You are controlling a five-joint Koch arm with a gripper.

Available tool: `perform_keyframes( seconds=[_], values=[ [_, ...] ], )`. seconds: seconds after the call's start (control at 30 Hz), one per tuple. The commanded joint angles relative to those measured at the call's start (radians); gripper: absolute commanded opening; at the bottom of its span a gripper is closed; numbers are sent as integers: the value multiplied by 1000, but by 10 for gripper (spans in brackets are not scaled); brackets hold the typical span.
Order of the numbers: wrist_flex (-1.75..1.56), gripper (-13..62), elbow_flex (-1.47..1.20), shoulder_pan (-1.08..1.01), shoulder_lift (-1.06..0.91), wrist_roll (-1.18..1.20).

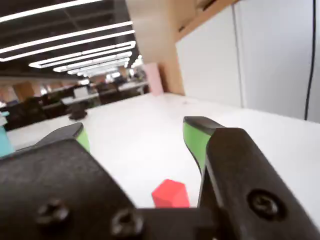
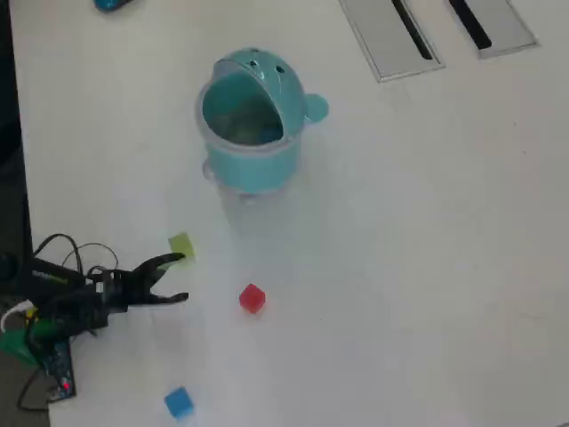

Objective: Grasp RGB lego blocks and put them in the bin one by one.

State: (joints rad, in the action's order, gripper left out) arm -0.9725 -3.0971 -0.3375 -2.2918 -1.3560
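Beyond the pincer [image 1: 137, 137], a white surface [image 1: 150, 120] stretches to a white wall panel [image 1: 215, 55] on its right. Long ceiling light strips [image 1: 75, 45] run above an open office with dark desks [image 1: 60, 102] far ahead-left. Two grey slotted panels [image 2: 391, 40] sit well away.

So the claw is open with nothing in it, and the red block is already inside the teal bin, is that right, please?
Not quite. The claw is open and empty, but the red block is not in the teal bin; the overhead view shows it lying on the table, just ahead of the claw.
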Motion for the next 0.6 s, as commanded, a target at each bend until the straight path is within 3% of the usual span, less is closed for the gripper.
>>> perform_keyframes(
  seconds=[0.0,0.3,0.57],
  values=[
    [-146,350,-57,-17,-60,-54],
    [-60,322,-26,-26,-60,-67],
    [117,323,52,60,-61,-259]
  ],
)
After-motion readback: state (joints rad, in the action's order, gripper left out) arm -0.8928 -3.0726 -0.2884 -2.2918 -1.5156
